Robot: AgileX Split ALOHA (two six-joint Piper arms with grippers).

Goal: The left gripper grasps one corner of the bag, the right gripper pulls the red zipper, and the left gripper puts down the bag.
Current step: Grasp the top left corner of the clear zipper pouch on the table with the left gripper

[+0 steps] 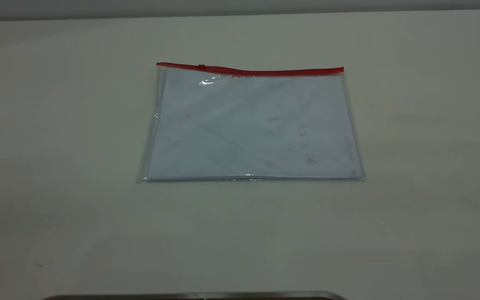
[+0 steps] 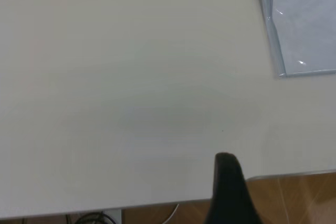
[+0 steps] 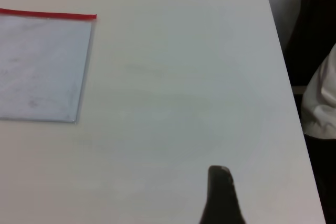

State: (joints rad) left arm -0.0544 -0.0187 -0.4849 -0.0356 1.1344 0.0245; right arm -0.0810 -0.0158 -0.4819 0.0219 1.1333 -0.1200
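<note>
bag [image 1: 250, 125] flat on the table [image 1: 56, 146], about the middle, well apart from both arms. red zipper [image 1: 265, 71] along the far long edge in the exterior view, slightly wavy, with a small slider tab [image 1: 201, 66] near the left end of the strip. left red corner [image 1: 159, 66] probably the one meant for gripping, since pinning that end would steady the strip while the tab is drawn toward the other end. pale sheet inside, faint dark smudges on it.

nothing grasped yet; first step not begun, judging by the bag lying untouched.

left gripper [image 2: 229, 192] high over bare table near the edge, with only a non-red corner of the bag far off in its view. right gripper [image 3: 220, 195] likewise over bare table, right red corner [image 3: 93, 17] well away.

only one dark finger of each showing, cut off by the frame, so cannot tell whether either pincer is wide or narrow. neither arm visible in the exterior view. dark rim [image 1: 194, 296] at the near edge, unidentifiable.
</note>
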